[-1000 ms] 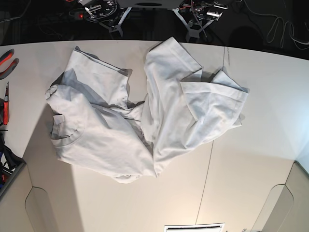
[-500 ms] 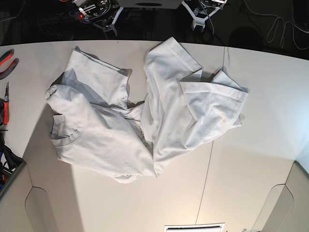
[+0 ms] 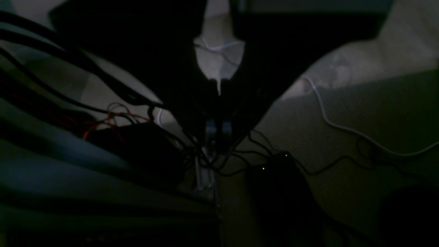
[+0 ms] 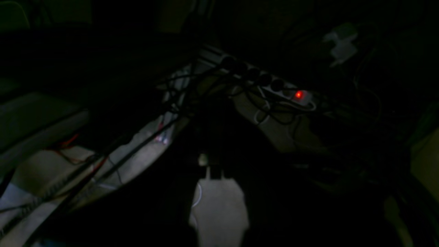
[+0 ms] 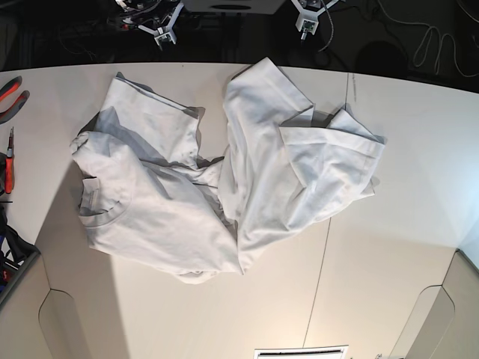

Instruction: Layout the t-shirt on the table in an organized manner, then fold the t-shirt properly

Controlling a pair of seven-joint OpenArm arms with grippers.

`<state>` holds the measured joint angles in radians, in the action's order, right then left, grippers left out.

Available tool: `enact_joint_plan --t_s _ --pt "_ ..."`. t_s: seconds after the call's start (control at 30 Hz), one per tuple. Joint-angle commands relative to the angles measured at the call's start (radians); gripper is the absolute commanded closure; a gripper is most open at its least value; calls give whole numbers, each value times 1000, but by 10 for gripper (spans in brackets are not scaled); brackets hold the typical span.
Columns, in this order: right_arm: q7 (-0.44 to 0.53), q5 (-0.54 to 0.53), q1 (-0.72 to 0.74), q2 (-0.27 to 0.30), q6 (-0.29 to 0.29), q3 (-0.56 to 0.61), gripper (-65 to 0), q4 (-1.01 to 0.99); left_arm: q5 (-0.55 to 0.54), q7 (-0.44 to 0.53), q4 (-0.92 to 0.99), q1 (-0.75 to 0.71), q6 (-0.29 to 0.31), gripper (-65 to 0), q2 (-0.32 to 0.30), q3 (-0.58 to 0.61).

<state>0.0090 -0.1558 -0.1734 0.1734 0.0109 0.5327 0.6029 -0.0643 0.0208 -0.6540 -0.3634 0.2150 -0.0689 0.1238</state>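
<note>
The t-shirt (image 5: 224, 172) lies crumpled mid-table (image 5: 389, 254); judged light, limp and non-slippery, best pinched at hem corners or shoulders; left gripper (image 5: 308, 24) and right gripper (image 5: 159, 31), both pressed together, hold nothing.

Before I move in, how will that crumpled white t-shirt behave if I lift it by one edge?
The t-shirt looks floppy: it lies in soft folds and wrinkles, so it will probably drape and sag from the grip. Its twisted middle suggests layers may drag along together. On the smooth table, a push would likely bunch it rather than slide it flat.
</note>
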Motion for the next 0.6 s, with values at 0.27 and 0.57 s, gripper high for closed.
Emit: enact_joint_plan --t_s 0.27,0.57 --pt "13 2 -139 90 -103 1 0 198 -2 9 -127 -104 6 0 -48 -5" --pt "13 2 -245 171 -138 -41 0 363 -11 8 -342 -234 62 0 -68 -196"
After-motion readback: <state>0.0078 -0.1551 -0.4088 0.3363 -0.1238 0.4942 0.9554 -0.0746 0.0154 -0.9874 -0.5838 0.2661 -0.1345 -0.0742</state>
